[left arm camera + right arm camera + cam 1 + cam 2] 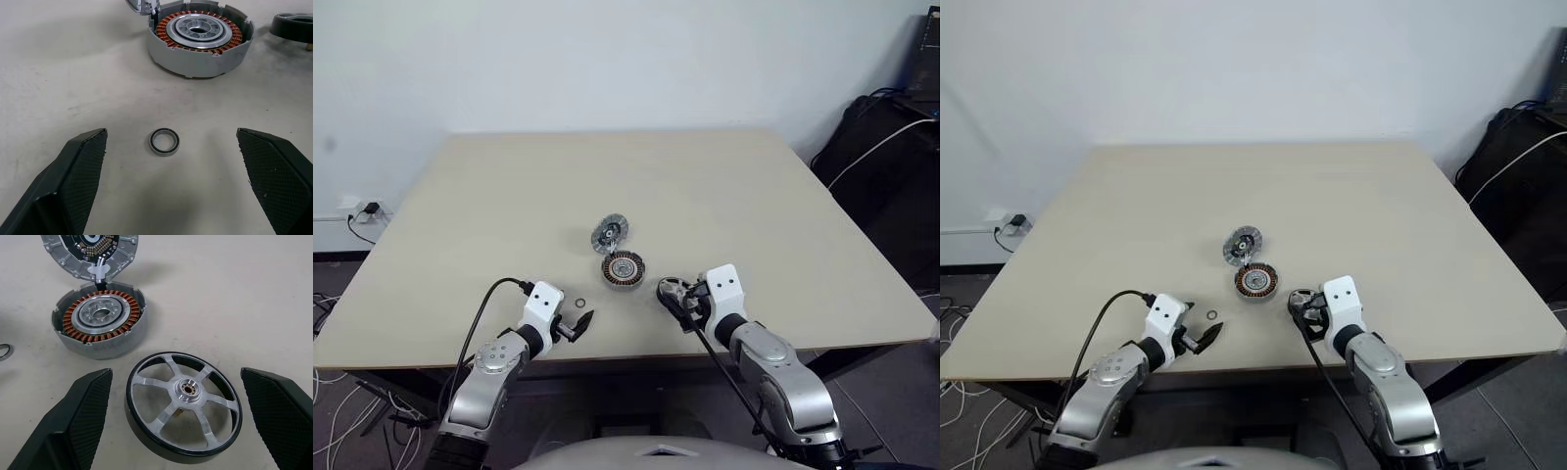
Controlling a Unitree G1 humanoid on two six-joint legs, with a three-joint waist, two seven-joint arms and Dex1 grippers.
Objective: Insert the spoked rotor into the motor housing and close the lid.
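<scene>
The motor housing (622,269) sits open near the table's middle, its copper windings (100,323) ringing a pale metal centre. Just beyond it lies the lid (610,232), inner face up, joined to the housing by a short white lead (99,270). The spoked rotor (183,404), with a black rim and silver spokes, lies flat on the table right of the housing. My right gripper (175,374) is open, one finger on either side of the rotor and not closed on it. My left gripper (170,132) is open and empty near the front edge, left of the housing.
A tiny loose ring (164,142) lies on the table between my left fingers. The table's front edge (607,357) runs just under both hands. Dark bags and cables (886,147) stand off the table's right side, and a wall socket (367,209) is at the left.
</scene>
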